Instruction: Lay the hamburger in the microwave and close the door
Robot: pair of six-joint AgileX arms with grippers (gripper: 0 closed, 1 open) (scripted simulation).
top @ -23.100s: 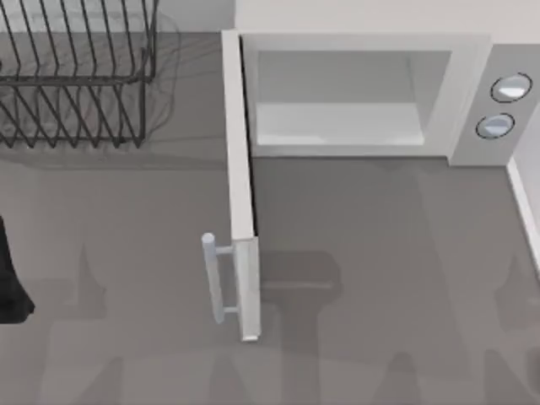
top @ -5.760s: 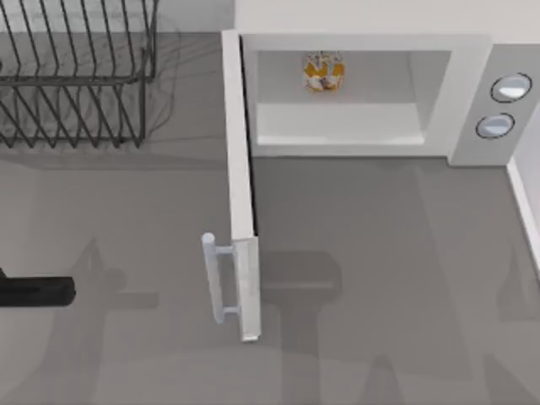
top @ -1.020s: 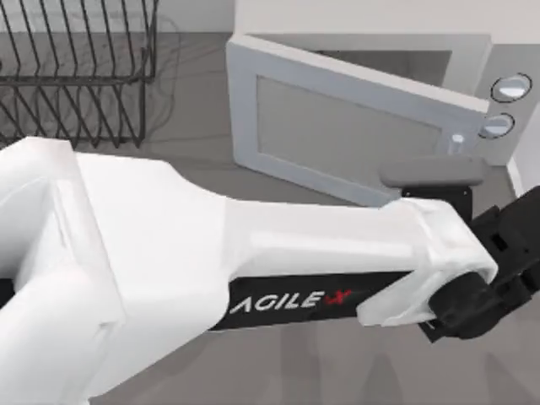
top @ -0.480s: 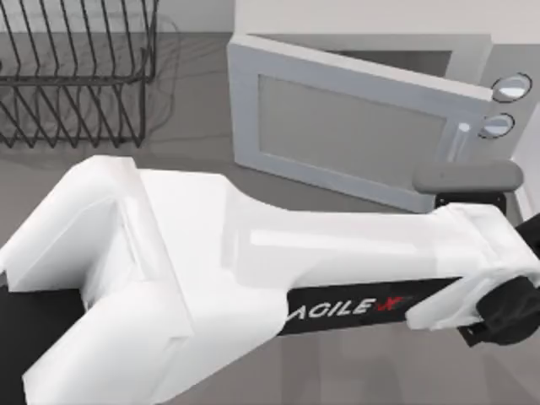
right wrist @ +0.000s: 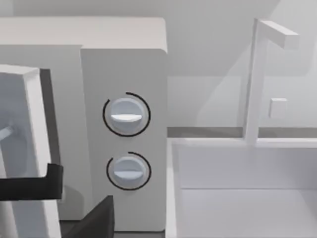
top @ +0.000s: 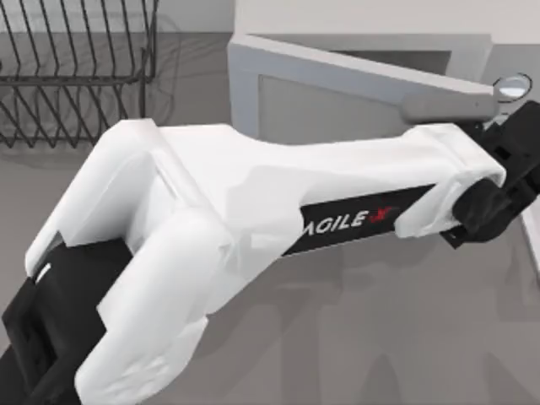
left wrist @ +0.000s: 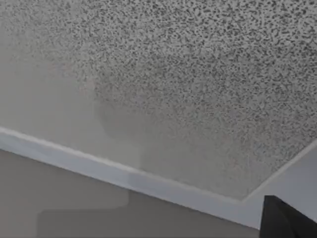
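Left gripper (top: 498,190): at the far right of the counter, against the free edge of the door (top: 354,80); finger opening cannot be told, nothing seen held. Change: door, half a second ago ajar with its handle visible, now swung nearer the microwave (top: 371,21) front, a narrow gap left by the knobs (right wrist: 127,115). Hamburger: last seen deep in the cavity, now hidden behind the door, judged still inside. Task standing: placing done; closing nearly done, a final push wanted. Right arm: parked near the knob panel. Wire rack (top: 76,67): far-left corner, untouched.
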